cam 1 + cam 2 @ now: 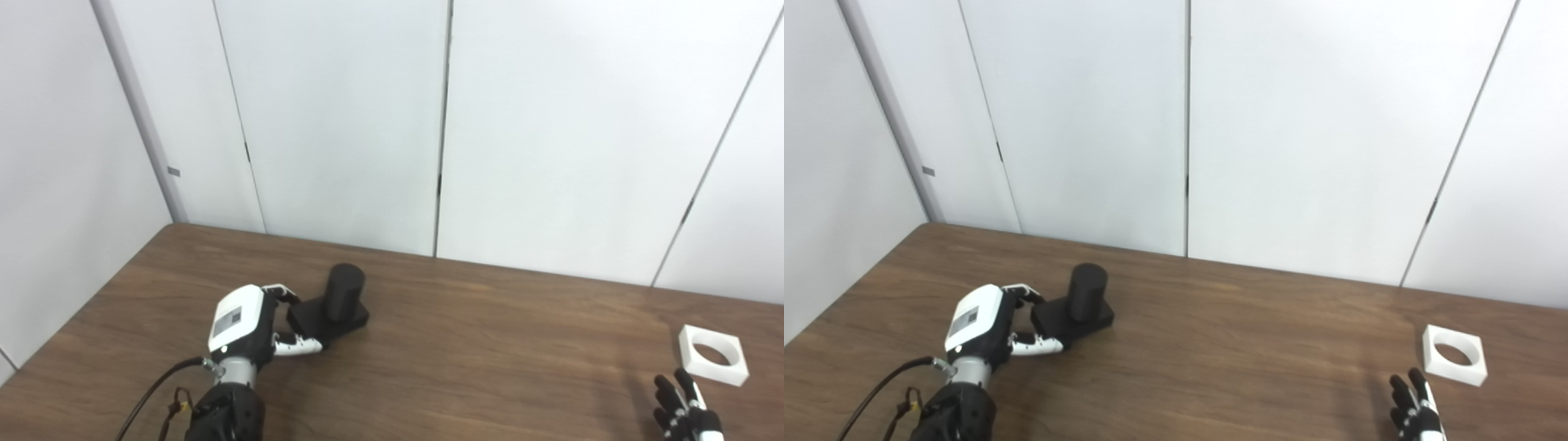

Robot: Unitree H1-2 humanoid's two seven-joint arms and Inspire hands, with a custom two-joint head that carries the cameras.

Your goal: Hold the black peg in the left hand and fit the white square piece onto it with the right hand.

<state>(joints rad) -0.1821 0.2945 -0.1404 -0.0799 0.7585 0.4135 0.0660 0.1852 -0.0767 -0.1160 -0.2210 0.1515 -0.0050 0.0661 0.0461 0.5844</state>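
Observation:
The black peg stands upright on its square black base on the wooden table, left of centre. My left hand lies just left of the base, with its fingers and thumb spread to either side of the base's near corner; it looks partly closed and I see no firm hold. The white square piece, with a round hole, lies flat at the far right. My right hand is open, fingers stretched out, just in front and to the left of the piece, not touching it.
White wall panels rise directly behind the table's back edge and along its left side. A black cable runs from my left wrist to the bottom edge. Bare wood lies between the peg and the white piece.

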